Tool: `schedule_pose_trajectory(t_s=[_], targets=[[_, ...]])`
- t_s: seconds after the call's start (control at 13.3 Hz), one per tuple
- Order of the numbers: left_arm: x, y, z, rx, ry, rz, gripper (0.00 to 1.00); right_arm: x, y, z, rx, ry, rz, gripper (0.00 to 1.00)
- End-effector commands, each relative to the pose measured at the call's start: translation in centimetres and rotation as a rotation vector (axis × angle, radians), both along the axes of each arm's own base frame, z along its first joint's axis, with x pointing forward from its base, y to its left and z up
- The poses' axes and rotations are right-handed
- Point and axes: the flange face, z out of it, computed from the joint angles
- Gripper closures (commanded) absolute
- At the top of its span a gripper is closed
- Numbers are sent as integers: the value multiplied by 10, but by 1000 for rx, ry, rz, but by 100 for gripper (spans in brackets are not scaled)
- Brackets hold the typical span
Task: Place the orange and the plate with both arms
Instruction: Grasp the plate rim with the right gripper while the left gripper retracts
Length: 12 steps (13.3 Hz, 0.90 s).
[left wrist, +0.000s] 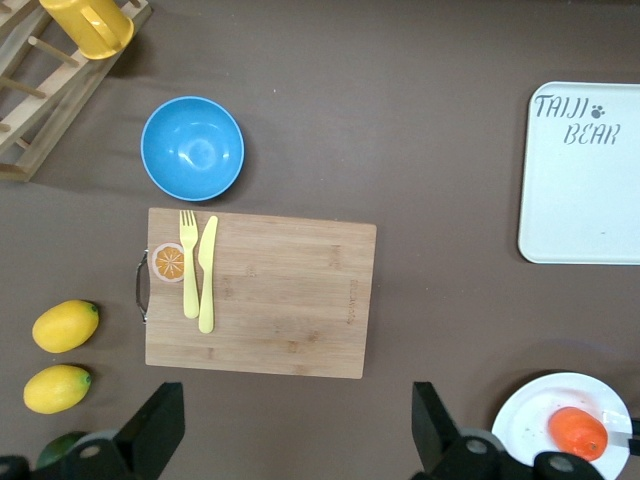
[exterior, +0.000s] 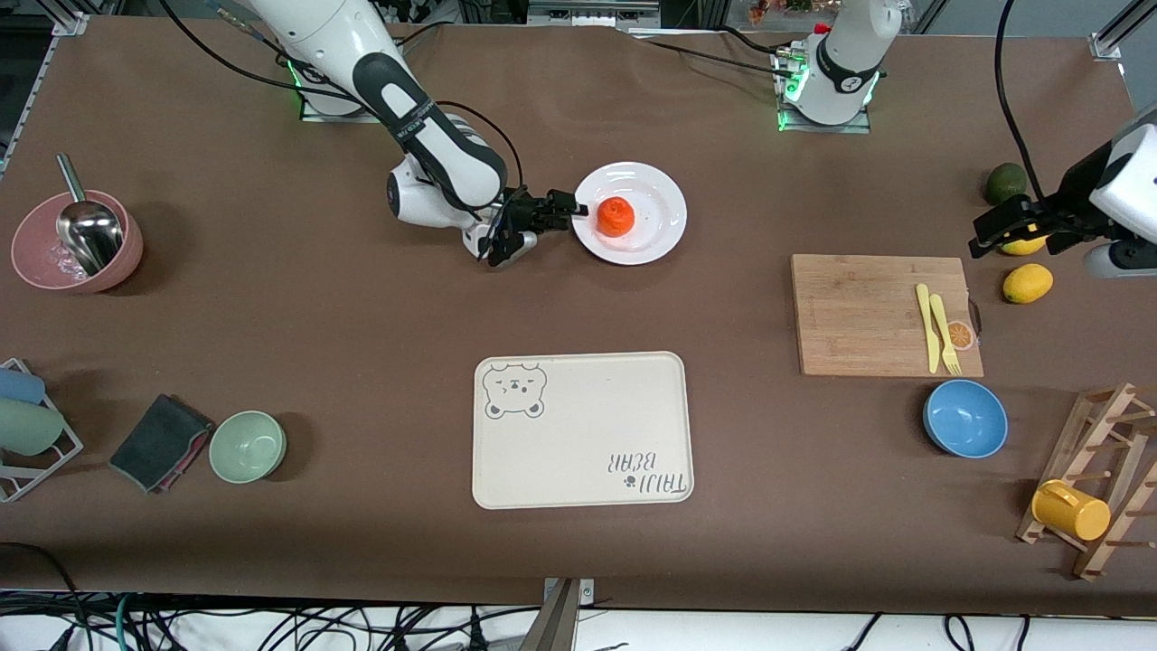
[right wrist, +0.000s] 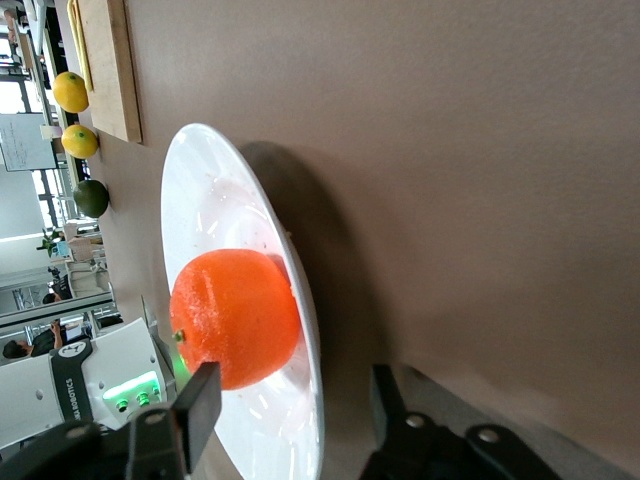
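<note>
Upper centre of the front view: orange (exterior: pixel 616 216) on the plate (exterior: pixel 631 213); right gripper (exterior: pixel 571 206) at the plate's rim, fingers spread either side of the edge, not yet clamped, likely set to pinch and lift; left gripper (exterior: pixel 1011 228) wide, waiting over the lemons (exterior: pixel 1027 283) at frame right.

Bare table around plate (exterior: pixel 653 237) — tray (exterior: pixel 578 434) nearer.
</note>
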Motion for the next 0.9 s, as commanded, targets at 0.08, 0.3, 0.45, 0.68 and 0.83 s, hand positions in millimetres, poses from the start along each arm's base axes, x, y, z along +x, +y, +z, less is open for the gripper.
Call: schedule_pose_trajectory(t_s=[0.08,0.3,0.45,0.68,0.83], targets=[[-7,0,-1,-10,-15,-49,0,-10,25,-11,7,-6,24,51],[-9,1,0,56,-12,-65,0,-13,25,-14,10,-21,43,77],[-10,1,4,58,-20,-66,0,-12,23,-16,13,-35,51,100],[-9,-2,2,61,-15,-147,0,0,22,-7,24,-53,35,100],[-10,2,3,52,-19,-179,0,26,25,9,50,-58,-19,100]])
